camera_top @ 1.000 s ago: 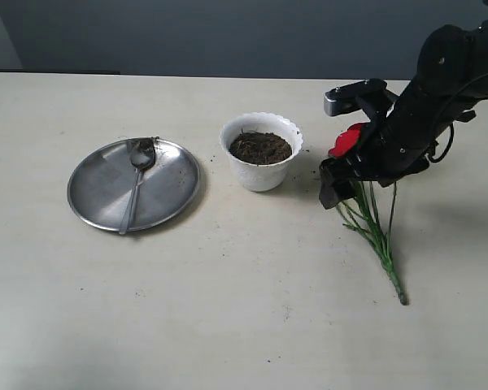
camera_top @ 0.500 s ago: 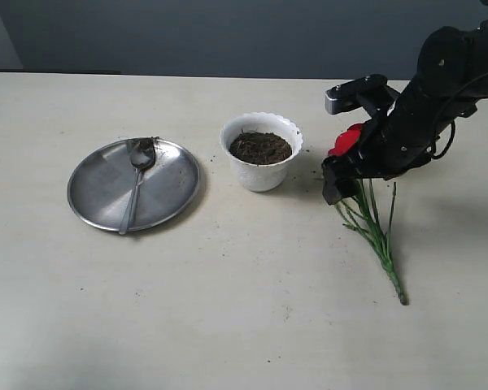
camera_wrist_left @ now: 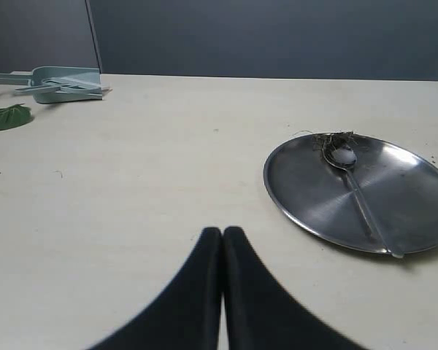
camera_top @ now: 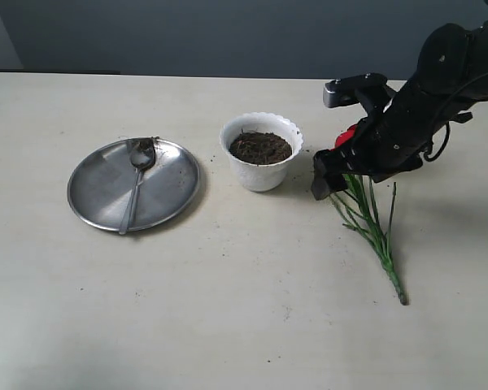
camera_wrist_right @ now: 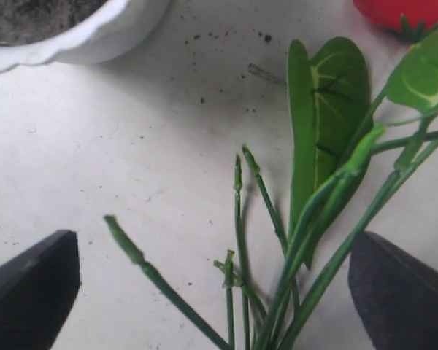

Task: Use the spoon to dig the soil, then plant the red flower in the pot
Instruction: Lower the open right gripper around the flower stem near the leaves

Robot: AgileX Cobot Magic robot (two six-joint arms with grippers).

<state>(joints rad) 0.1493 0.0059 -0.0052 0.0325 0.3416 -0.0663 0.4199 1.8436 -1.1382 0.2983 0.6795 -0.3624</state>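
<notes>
Exterior: red flower [camera_top: 347, 138] head mostly hidden behind right gripper [camera_top: 329, 175], only a red sliver shows above the stem. Right wrist: bloom [camera_wrist_right: 405, 14] and pot [camera_wrist_right: 73, 29] both cut by frame edge, stems run out of frame between the fingertips [camera_wrist_right: 33, 281]. Left wrist: steel plate [camera_wrist_left: 306, 197] clipped at edge, pale green tool [camera_wrist_left: 62, 80] beyond it too small to identify

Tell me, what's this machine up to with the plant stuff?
The right pincer hangs open over the red flower, which lies flat on the table beside the pot of soil. The spoon rests on a steel plate, untouched. The left pincer is shut, holding nothing.
</notes>
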